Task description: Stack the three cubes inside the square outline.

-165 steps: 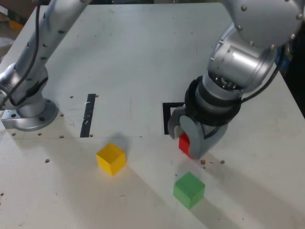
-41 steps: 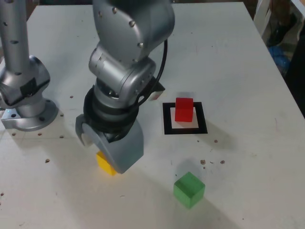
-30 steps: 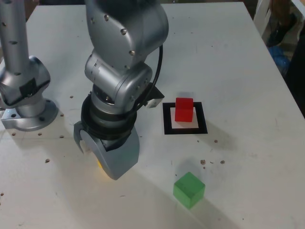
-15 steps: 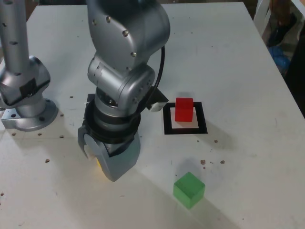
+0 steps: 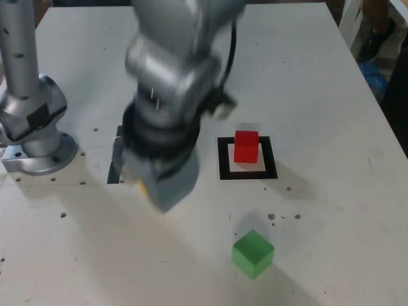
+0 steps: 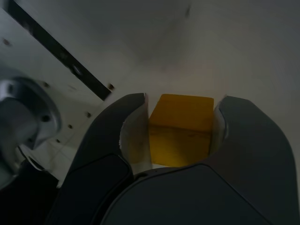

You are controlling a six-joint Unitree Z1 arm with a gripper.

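Observation:
The yellow cube [image 6: 180, 129] sits between my gripper's [image 6: 182, 99] two dark fingers, which press on its opposite sides. In the exterior view the gripper [image 5: 157, 191] is blurred by motion and hangs over the table, left of the square outline [image 5: 223, 159]. Only a sliver of the yellow cube [image 5: 144, 189] shows under it. The red cube [image 5: 246, 146] stands inside the black outline. Nearer the front edge, the green cube [image 5: 252, 253] rests alone on the table.
A narrow black strip [image 5: 116, 156] lies on the white table, partly behind the arm. The arm's silver base [image 5: 35, 143] is bolted at the exterior view's left. Small dark specks dot the tabletop.
The jaws have shut on the yellow cube. The gripper has risen and shifted toward the exterior view's right, now blurred by motion. Red and green cubes have not moved.

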